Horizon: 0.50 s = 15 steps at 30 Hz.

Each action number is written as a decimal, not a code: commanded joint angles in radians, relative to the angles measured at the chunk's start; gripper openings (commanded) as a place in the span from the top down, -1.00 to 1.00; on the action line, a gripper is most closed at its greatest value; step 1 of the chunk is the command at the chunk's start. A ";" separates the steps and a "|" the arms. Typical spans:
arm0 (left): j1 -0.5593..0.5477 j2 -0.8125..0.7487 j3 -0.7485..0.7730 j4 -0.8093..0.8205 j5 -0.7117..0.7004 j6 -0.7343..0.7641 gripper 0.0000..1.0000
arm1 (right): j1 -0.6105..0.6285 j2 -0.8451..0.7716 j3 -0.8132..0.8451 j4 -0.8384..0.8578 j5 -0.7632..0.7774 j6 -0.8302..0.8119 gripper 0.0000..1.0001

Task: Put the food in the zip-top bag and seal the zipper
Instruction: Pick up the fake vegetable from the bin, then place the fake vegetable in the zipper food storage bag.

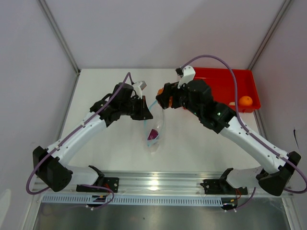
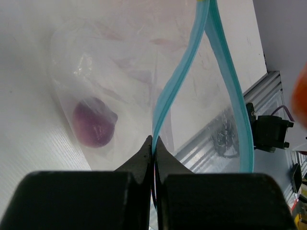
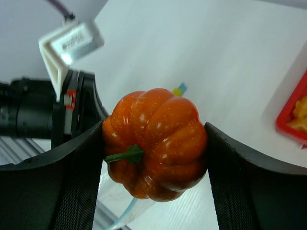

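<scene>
While the zipper [image 2: 177, 86] is pinched by the closed left jaws, the toy pumpkin [image 3: 156, 143] is gripped in the right jaws just above the open mouth of the zip-top bag [image 1: 154, 129], whose length runs toward the near bench [image 1: 110, 158] edge.

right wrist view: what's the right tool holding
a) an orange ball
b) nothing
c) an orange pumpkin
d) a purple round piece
c: the right tool is closed on the ribbed orange pumpkin, one finger pressed against each side and the green stem facing the camera.
</scene>
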 commanded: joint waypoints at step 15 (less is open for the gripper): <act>0.008 0.015 0.046 0.005 0.006 0.000 0.99 | 0.336 -0.084 -0.095 -0.036 0.259 -0.068 0.69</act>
